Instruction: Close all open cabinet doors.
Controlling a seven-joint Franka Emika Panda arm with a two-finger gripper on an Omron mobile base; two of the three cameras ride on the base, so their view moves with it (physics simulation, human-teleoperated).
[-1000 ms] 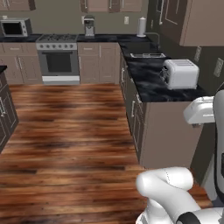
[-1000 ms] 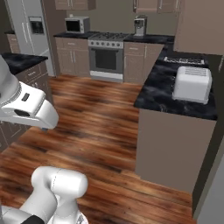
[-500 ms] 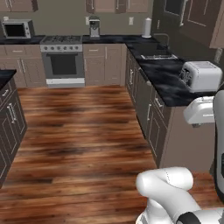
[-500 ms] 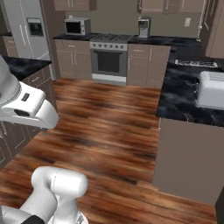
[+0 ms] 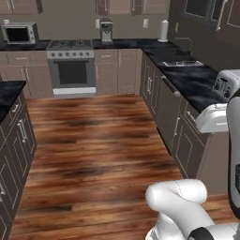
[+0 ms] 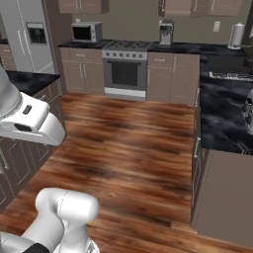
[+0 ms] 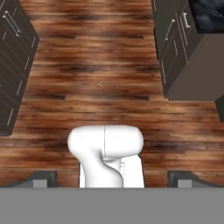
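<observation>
Taupe wall-cabinet doors run along the top of the left base view, above the stove and at the upper right over the sink counter, where a silver bar handle shows. More cabinet doors cross the top of the right base view. All are cut off by the frame, and I cannot tell which stand open. My gripper hangs high over the wood floor, pointing down, open and holding nothing. Its fingertips sit far apart.
A black-topped counter with a toaster and sink runs along the right. The stove, microwave and coffee maker line the back wall. A dark island stands left, a fridge far left, with wood floor between.
The base has driven: the whole scene shifted, and the toaster counter slid toward the right edge in both base views. More of the island on the left has come into view. The arm's pose looks unchanged.
</observation>
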